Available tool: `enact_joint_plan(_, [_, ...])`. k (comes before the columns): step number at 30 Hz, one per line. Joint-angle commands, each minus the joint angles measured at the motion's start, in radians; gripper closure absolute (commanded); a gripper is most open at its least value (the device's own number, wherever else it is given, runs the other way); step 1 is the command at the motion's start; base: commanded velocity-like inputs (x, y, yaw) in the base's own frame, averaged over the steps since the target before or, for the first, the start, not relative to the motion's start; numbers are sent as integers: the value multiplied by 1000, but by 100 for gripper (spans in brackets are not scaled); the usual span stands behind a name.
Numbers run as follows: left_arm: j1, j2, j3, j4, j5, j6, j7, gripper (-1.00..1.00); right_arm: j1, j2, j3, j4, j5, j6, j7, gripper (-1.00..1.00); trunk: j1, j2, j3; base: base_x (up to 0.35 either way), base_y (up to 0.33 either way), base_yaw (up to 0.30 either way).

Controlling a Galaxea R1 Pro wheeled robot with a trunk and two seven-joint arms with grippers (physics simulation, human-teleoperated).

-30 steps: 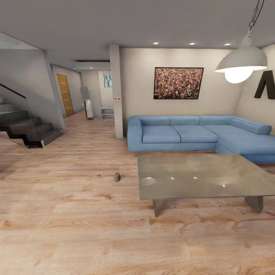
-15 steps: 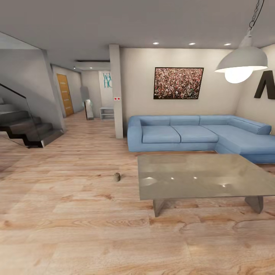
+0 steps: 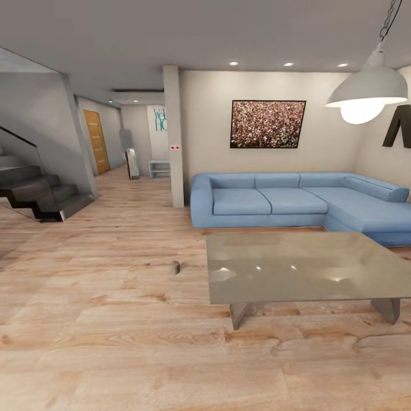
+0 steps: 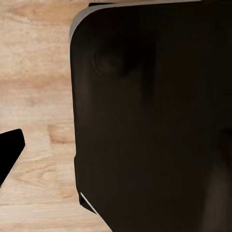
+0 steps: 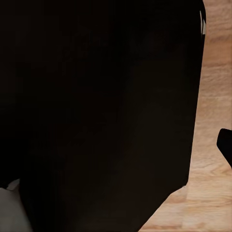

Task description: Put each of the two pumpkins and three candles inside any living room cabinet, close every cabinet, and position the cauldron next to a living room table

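One small beige-grey candle point(image 3: 175, 266) lies on the wood plank floor, a short way left of the table point(image 3: 297, 268). The table is low, with a glossy grey top and angled slab legs, and it stands in front of the blue corner sofa point(image 3: 285, 200). The pumpkins, the cabinet and the cauldron are out of view. In the left wrist view a dark robot panel point(image 4: 150, 116) hangs over the floor, with a black tip point(image 4: 9, 150) at the frame's edge. In the right wrist view there is a similar dark panel point(image 5: 96, 111) and a black tip point(image 5: 226, 145).
A square pillar point(image 3: 174, 137) stands left of the sofa, with a hallway behind it. Dark stairs point(image 3: 40, 197) with a glass rail rise at the far left. A white pendant lamp point(image 3: 365, 91) hangs at the upper right. Open plank floor point(image 3: 114, 319) lies between me and the candle.
The whole head view has shifted slightly, so the table and candle sit a little lower in the picture and the lamp a little further right. Nothing in the room has moved itself.
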Motion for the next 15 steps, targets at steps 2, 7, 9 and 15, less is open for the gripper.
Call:
enact_joint_plan(2, [0,1,0,-1,0,-6,-3,-100,0,0,-3,-1,0,0,0,-100,0,0,-1,61,35,0])
enact_joint_plan(7, [0,1,-1,0,-1,-28,0,-100,0,0,-4,0,1,0,0,-100,0,0,-1,7,4,0])
enact_joint_plan(9, [0,1,-1,1,-1,-34,2,-100,0,0,-5,0,1,0,0,-100,0,0,-1,2,1,0])
enact_joint_plan(15, [0,1,-1,1,0,-38,3,-100,0,0,-9,-1,0,-1,0,-100,0,0,-1,0,44,-35])
